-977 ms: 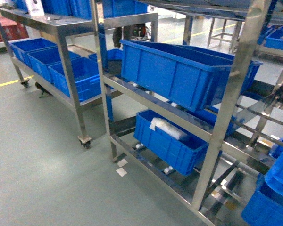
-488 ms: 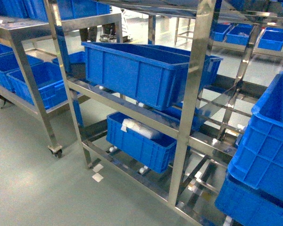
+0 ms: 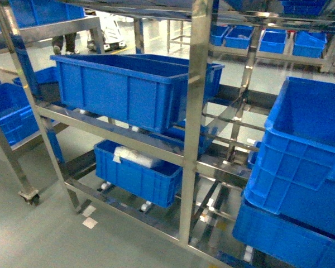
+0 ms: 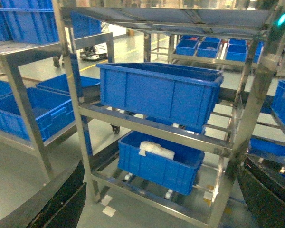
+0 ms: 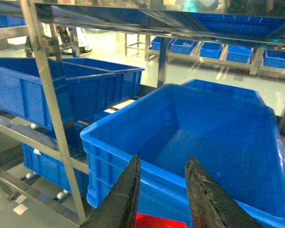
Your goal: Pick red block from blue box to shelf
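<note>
Red block (image 5: 157, 221): showing only as a bright red patch at the bottom edge of the right wrist view; its shape cannot be told. The right gripper (image 5: 162, 202) is holding it clamped between two dark fingers (image 5: 122, 199), before a deep royal-blue bin (image 5: 213, 142). Shelf (image 3: 192, 117): grey steel posts and rails carrying royal-blue bins. Left gripper (image 4: 156, 199): fingers sitting wide apart, empty.

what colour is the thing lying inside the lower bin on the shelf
White; a pale bundle in the lower bin on the shelf, clearest in the left wrist view.
</note>
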{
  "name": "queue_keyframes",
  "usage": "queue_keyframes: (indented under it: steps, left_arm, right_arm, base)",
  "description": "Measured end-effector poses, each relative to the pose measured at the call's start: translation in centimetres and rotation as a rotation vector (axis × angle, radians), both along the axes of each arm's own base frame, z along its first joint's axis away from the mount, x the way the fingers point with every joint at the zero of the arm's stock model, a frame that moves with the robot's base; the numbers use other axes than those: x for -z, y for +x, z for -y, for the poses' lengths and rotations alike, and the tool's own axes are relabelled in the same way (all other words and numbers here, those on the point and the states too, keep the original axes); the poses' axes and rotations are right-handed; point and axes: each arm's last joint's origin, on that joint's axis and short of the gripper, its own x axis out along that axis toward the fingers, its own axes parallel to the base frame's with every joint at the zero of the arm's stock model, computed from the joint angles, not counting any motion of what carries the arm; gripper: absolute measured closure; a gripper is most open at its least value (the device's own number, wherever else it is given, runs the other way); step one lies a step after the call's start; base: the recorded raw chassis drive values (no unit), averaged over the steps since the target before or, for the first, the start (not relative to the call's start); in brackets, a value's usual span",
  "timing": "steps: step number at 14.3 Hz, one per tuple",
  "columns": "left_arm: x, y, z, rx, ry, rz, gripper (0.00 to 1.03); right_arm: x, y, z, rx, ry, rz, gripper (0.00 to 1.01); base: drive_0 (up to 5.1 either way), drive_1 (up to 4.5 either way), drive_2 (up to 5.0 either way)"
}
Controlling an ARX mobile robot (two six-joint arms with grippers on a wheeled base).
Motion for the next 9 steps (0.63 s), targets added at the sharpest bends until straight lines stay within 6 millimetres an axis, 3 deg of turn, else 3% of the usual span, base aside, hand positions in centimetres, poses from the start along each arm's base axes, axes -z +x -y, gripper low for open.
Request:
queue_keyframes:
  steps: [4,9]
  left_arm:
    - [0.00,0.00,0.01,0.002,0.000,0.000,0.05]
    - [-0.01,0.00,0.01,0.002,0.000,0.001,0.05]
  right_arm:
    - [0.01,0.00,0.00,0.000,0.000,-0.001,0.76]
    - [0.00,0.00,0.00,0.000,0.000,0.000,0.76]
  base:
    - [-1.6,-1.64,-1.6]
    - [-1.6,2.63,-5.8]
